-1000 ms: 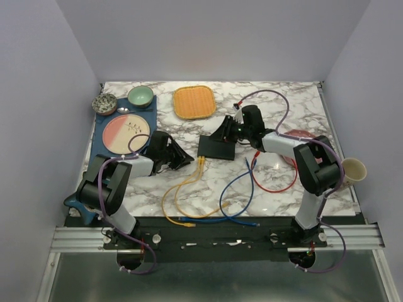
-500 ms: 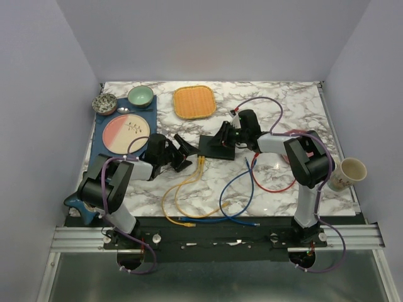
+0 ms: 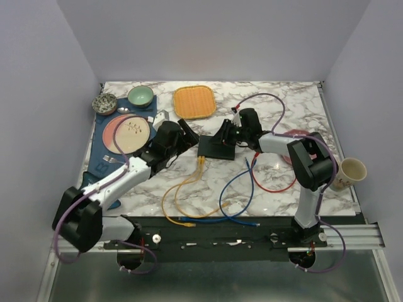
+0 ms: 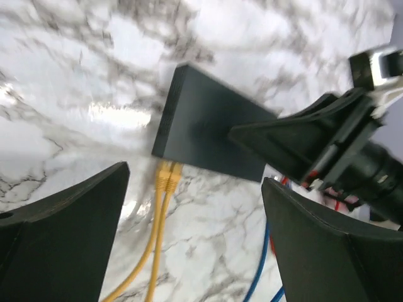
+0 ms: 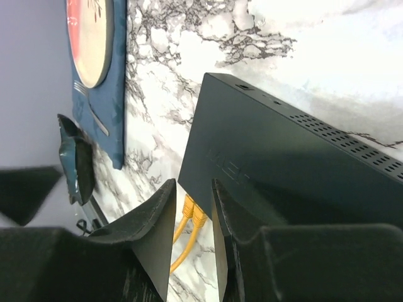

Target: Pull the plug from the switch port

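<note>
The switch [image 3: 213,149] is a flat matte-black box in the middle of the table. Two yellow plugs [image 3: 201,161] sit side by side in sockets at its near left corner. My left gripper [image 3: 184,134] hovers just left of the switch, open wide and holding nothing. In the left wrist view the plugs [image 4: 167,177] lie ahead between its fingers [image 4: 69,233]. My right gripper [image 3: 225,133] reaches over the switch from the right, jaws partly apart. One finger [image 5: 230,233] lies over the switch top [image 5: 271,157], the other beyond the port edge, with the plugs [image 5: 194,215] showing in the gap.
Yellow cable [image 3: 173,195], blue cable [image 3: 242,189] and red cable [image 3: 274,185] loop over the near table. An orange tray [image 3: 194,102] lies at the back. A plate on a blue mat [image 3: 126,131] and two bowls stand left. A paper cup [image 3: 351,170] stands right.
My left arm has risen beside the switch, and its jaws have opened wide. The right gripper has stayed at the switch.
</note>
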